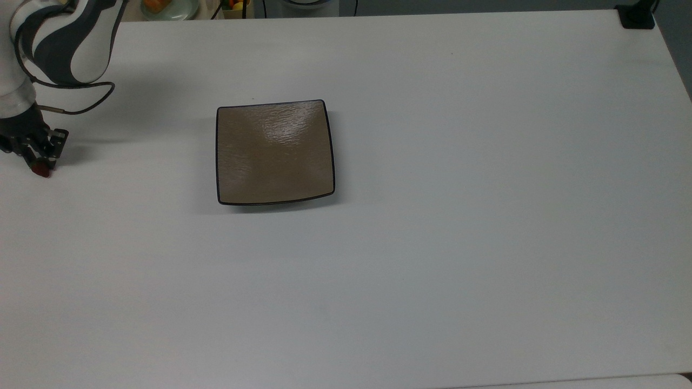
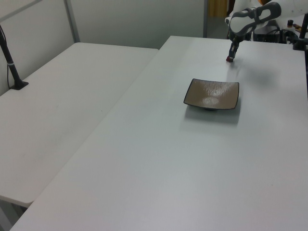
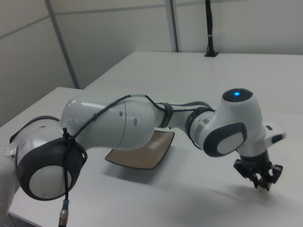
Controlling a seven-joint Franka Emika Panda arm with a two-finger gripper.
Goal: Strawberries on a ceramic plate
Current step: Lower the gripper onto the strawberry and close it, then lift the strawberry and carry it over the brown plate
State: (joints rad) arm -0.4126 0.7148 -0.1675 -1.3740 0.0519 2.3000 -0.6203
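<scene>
The gripper (image 1: 38, 162) is closed on the strawberry (image 1: 40, 168), which sits between its fingertips at the table (image 1: 432, 270) surface. The plate (image 1: 274, 152) lies well apart from the gripper, toward the top view's right, with nothing on it.

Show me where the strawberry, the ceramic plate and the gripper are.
strawberry (image 1: 41, 169): top view, its red body below the fingers.
ceramic plate (image 1: 274, 153): top view, middle of its glazed face.
gripper (image 1: 35, 156): top view, between its fingertips, above the strawberry.
</scene>
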